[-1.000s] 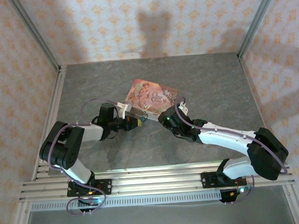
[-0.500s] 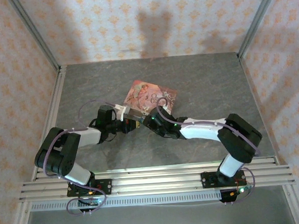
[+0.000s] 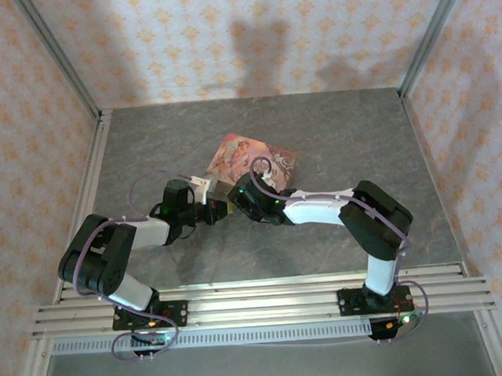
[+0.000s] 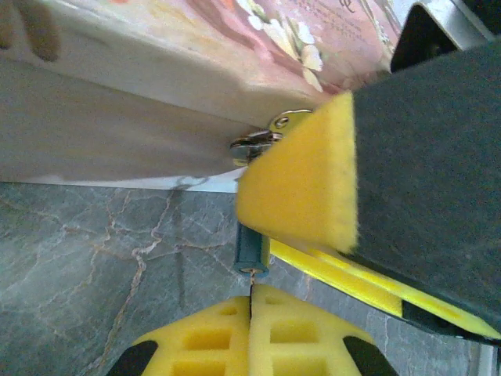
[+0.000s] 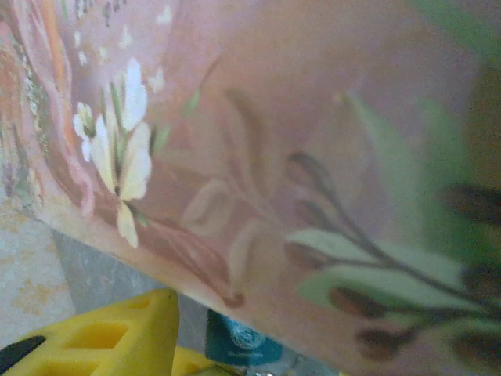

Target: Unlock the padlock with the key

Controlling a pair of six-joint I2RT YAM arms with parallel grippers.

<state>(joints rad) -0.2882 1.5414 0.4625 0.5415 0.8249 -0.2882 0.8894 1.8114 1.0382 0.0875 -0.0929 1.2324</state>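
The padlock [image 4: 252, 249], with a small blue body, hangs by its silvery shackle [image 4: 258, 142] from the hasp of the pink floral box [image 4: 196, 47]. My left gripper [image 4: 252, 301] is shut on the key [image 4: 252, 276], a thin sliver whose tip meets the keyhole in the padlock's underside. My right gripper [image 3: 241, 197] reaches in from the right; its yellow pad [image 4: 301, 184] lies against the box edge just above the padlock body. In the right wrist view the padlock [image 5: 239, 338] sits under the box [image 5: 297, 157], and one yellow finger [image 5: 117, 337] stands apart from it with bare table between. That gripper looks open.
The floral box [image 3: 251, 158] lies mid-table, tilted, just beyond both grippers. Grey marbled tabletop [image 3: 341, 131] extends all around it. Patterned walls and metal frame posts [image 3: 421, 41] close in the back and sides. The arms' base rail [image 3: 258, 300] runs along the near edge.
My right arm has folded and swung left, bringing its gripper from beside the box's near corner to the padlock, jaws widening. The left gripper has stayed shut at the padlock.
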